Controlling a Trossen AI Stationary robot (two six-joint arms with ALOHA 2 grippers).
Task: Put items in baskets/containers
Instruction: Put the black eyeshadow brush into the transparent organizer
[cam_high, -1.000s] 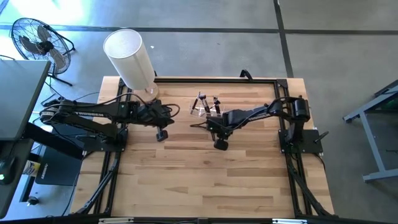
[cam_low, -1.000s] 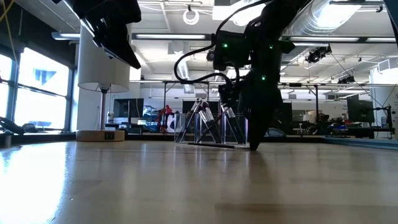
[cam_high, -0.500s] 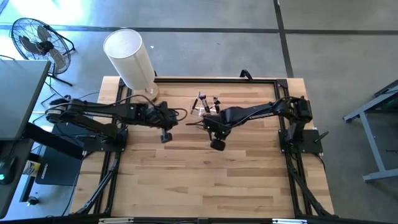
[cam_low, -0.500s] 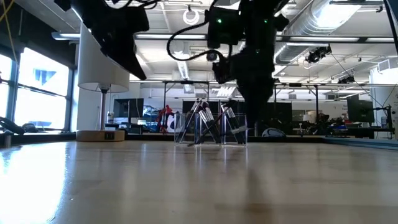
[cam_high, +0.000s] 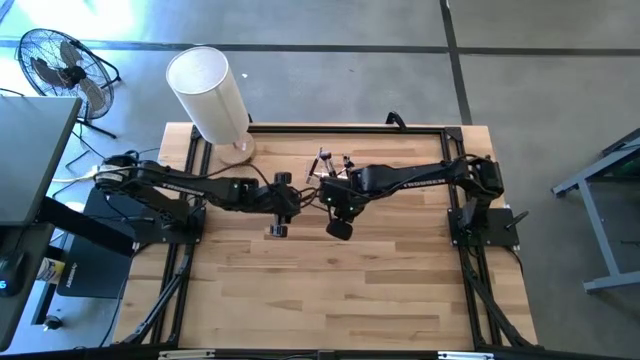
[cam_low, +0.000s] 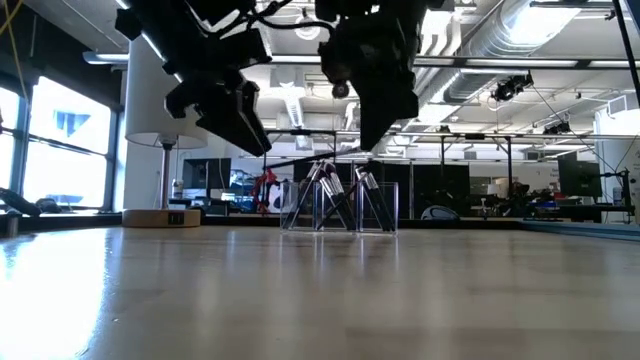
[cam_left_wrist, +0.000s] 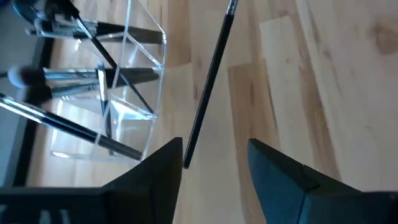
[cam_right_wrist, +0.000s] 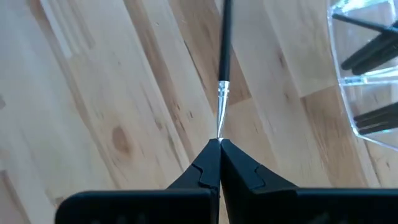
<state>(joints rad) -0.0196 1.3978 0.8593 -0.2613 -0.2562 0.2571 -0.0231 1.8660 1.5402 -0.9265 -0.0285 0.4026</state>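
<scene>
Clamped hard in the right gripper: the silvery tip of one thin dark brush, held clear of the worktop around its middle. Spread wide around the other end of that handle, the left gripper, pads not touching by the look of it. Reads as a handover.

To do it well: centre the handle between the left pads, close squarely on the dark shaft well in from its end, and release the right only once the left grip is firm. Keep the brush level; a pinch this far out on the tip could let it pivot. Then tilt bristles up and lower into a free compartment of the clear holder, just beyond toward the far edge, several brushes leaning inside.

From the left wrist: compartment walls and leaning brushes. From the right wrist: the pinch point, exactly. From above: the two arms meeting nose to nose, the brush holder just beyond them, plus the white cylinder off the far left corner. From table height: both grippers above the wood.
</scene>
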